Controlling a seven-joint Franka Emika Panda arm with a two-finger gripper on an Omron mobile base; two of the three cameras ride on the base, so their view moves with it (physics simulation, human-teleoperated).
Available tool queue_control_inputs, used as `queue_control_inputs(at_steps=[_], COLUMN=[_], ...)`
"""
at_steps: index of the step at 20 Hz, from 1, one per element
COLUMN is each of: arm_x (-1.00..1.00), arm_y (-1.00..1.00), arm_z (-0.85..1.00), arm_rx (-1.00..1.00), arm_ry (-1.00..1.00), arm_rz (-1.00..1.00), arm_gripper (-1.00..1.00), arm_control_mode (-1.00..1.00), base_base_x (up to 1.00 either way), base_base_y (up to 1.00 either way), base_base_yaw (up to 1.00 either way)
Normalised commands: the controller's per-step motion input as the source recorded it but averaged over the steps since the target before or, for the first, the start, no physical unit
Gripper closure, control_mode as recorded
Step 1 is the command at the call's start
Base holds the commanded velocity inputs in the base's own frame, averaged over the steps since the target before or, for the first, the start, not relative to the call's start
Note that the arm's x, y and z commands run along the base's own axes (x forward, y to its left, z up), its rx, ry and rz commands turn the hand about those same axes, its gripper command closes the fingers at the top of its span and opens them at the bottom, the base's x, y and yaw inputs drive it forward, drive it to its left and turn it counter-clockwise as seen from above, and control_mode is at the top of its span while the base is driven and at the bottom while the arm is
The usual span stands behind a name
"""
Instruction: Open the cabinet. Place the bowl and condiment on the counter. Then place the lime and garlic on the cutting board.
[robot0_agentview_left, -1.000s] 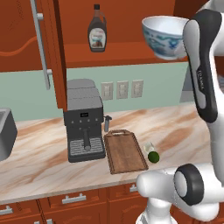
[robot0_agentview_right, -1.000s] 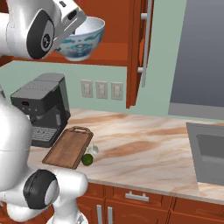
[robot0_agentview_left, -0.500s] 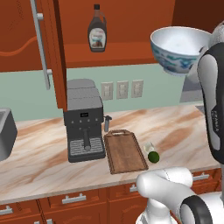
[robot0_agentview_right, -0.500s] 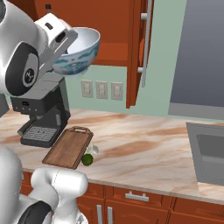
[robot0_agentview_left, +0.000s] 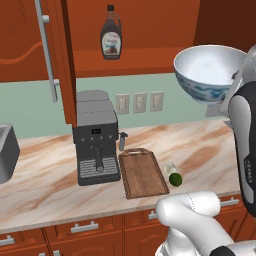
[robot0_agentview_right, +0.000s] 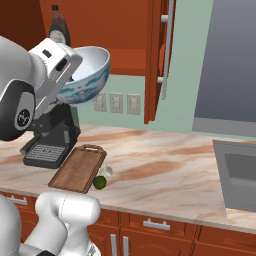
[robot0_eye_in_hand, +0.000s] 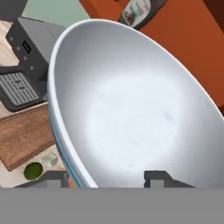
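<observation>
My gripper (robot0_eye_in_hand: 105, 178) is shut on the rim of the bowl (robot0_agentview_left: 209, 72), a wide glossy white bowl with blue patterning outside. I hold it tilted in the air in front of the open cabinet (robot0_agentview_left: 49, 52), above the counter (robot0_agentview_left: 45, 172). The bowl (robot0_agentview_right: 85, 74) hangs over the lime and garlic side of the cutting board (robot0_agentview_right: 77, 169). The condiment (robot0_agentview_left: 111, 34), a dark bottle, stands on the cabinet shelf. The lime (robot0_agentview_left: 175, 179) and the garlic (robot0_agentview_left: 170, 168) lie on the counter at the right edge of the cutting board (robot0_agentview_left: 144, 172), off the board.
A black coffee machine (robot0_agentview_left: 95, 137) stands left of the board, under the cabinet. The open cabinet door (robot0_agentview_right: 161, 55) juts out over the counter. A sink (robot0_agentview_right: 240, 177) lies at the far right. A grey box-like object (robot0_agentview_left: 6, 157) sits at the far left.
The bowl, held in my gripper, has come away from the cabinet shelf and moved downward, toward me. The bottle, lime, garlic and board have not moved.
</observation>
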Motion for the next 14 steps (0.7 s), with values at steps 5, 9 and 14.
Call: queue_control_inputs(at_steps=[5,9,14], arm_x=[0.00,0.00,-0.01], arm_y=[-0.03,-0.09,-0.13], arm_z=[-0.30,-0.38,-0.41], arm_rx=[-0.04,-0.04,-0.03], arm_ry=[0.01,0.02,0.03], arm_rz=[0.01,0.01,0.00], arm_gripper=[1.00,1.00,1.00], arm_control_mode=[-1.00,-1.00,-1.00], base_base_x=[0.00,0.00,0.00], base_base_y=[0.00,0.00,0.00], base_base_yaw=[0.00,0.00,0.00])
